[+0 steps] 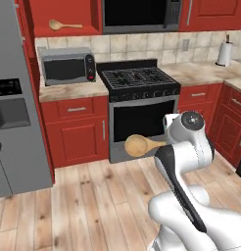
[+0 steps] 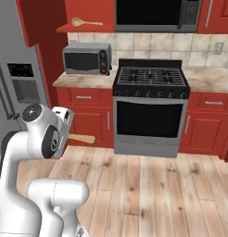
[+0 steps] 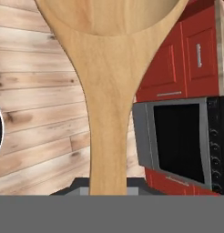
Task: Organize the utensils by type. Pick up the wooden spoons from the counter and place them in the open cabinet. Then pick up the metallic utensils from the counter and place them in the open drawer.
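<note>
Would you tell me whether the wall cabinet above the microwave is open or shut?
Open: the open cabinet shows a wooden spoon lying on its shelf.

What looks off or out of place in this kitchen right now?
Nothing spilled or damaged. One wooden spoon already lies in the open cabinet. A second wooden spoon is held by its handle in the gripper, out level over the wood floor in front of the stove; that fits mid-carry.
</note>
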